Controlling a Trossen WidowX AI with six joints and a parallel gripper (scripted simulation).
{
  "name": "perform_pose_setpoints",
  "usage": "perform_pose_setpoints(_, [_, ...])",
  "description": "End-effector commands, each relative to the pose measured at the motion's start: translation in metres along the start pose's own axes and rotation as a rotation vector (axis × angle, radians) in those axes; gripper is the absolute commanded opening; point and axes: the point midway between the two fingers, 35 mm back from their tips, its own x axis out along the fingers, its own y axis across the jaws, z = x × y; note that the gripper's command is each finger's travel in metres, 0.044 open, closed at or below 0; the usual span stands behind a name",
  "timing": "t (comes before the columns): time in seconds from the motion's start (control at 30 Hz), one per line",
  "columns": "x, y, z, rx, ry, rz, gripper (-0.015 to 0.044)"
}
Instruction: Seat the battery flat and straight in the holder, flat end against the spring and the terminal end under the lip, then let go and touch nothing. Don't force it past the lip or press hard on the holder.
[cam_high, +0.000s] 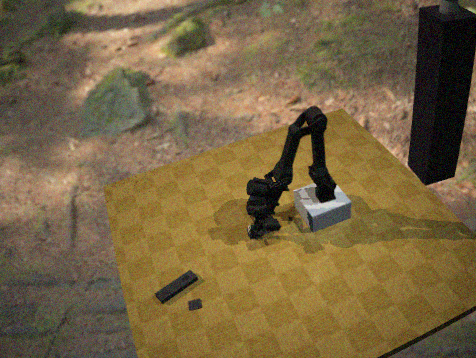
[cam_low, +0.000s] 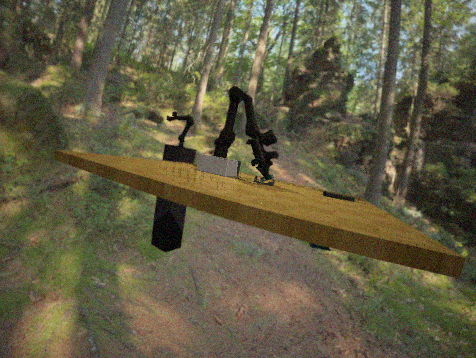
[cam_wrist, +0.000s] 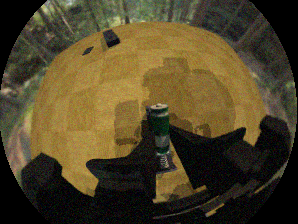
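The battery (cam_wrist: 160, 124), green with silver bands, lies between the fingertips in the wrist view, its terminal end at the top of that view and its flat end toward a coiled spring (cam_wrist: 163, 160). My gripper (cam_wrist: 160, 128) (cam_high: 256, 231) (cam_low: 265, 179) is shut on the battery, low over the table. The dark holder (cam_wrist: 170, 166) shows around the spring and as a small part left of the terminal end. The fingers and the battery hide the rest of it. Whether the battery lies flat, touches the spring or is under the lip cannot be told.
A white-grey box (cam_high: 331, 216) (cam_low: 218, 166) stands under the arm's base. A long dark block (cam_high: 176, 286) (cam_low: 339, 195) (cam_wrist: 111, 38) and a small dark square (cam_high: 195, 304) (cam_wrist: 88, 50) lie farther out on the table. A dark post (cam_high: 440, 95) (cam_low: 170, 220) stands beyond the table edge.
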Motion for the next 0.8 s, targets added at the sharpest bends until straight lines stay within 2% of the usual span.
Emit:
perform_pose_setpoints(0.0, [-0.001, 0.000, -0.003, 0.005, -0.003, -0.002, 0.0064])
perform_pose_setpoints(0.77, [-0.008, 0.000, -0.020, 0.004, 0.001, -0.003, 0.0064])
